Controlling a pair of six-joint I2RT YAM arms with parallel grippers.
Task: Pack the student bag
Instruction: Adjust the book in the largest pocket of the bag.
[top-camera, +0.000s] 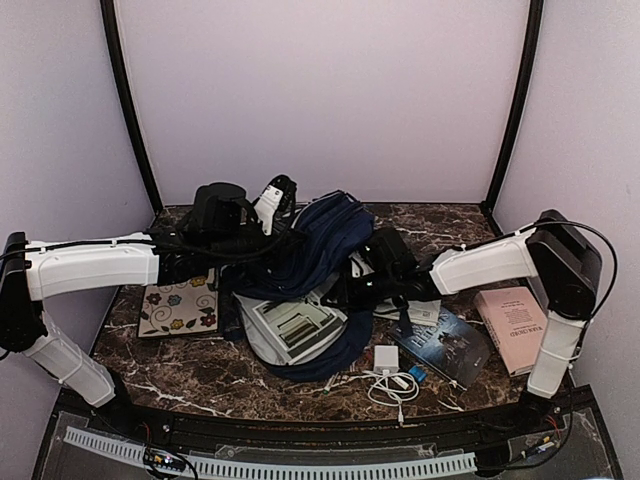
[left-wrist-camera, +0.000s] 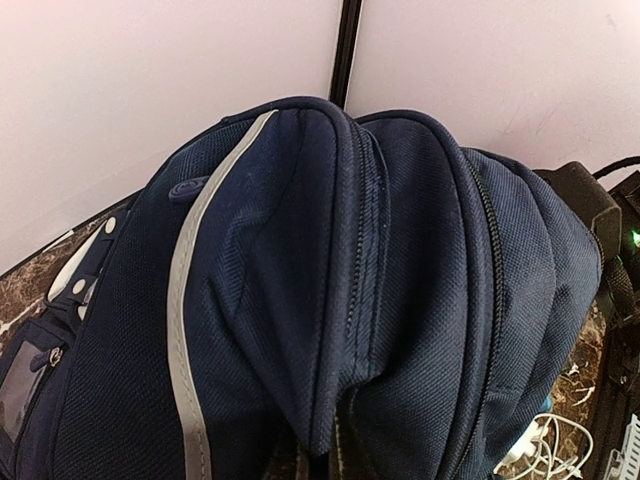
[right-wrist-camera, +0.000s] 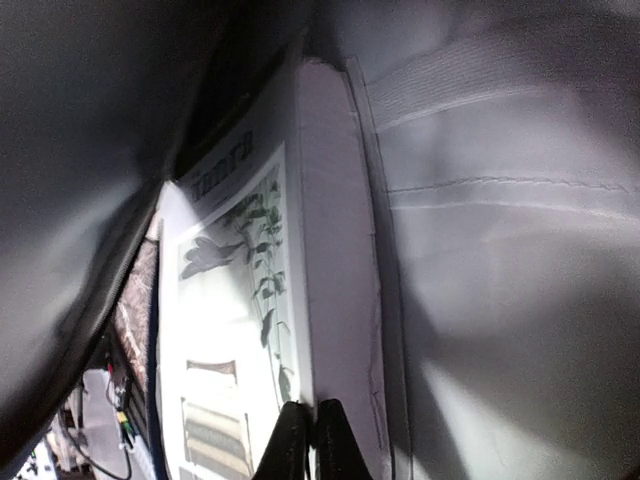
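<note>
The student bag (top-camera: 325, 245) is navy with grey-white stripe trim and lies open on the marble table, its grey lining (right-wrist-camera: 500, 200) showing. My left gripper (top-camera: 278, 200) is shut on a fold of the bag's top fabric (left-wrist-camera: 335, 400) and holds it raised. My right gripper (top-camera: 352, 285) reaches into the bag's mouth. Its fingers (right-wrist-camera: 312, 440) are pressed together at the edge of a white illustrated book (right-wrist-camera: 240, 300) that lies inside the bag (top-camera: 295, 325). Whether they pinch the book's cover is unclear.
A floral pouch (top-camera: 180, 308) lies left of the bag. To the right are a pink book (top-camera: 512, 325), a dark book (top-camera: 450, 345) and a small white booklet (top-camera: 425, 312). A white charger with coiled cable (top-camera: 392, 375) sits near the front edge.
</note>
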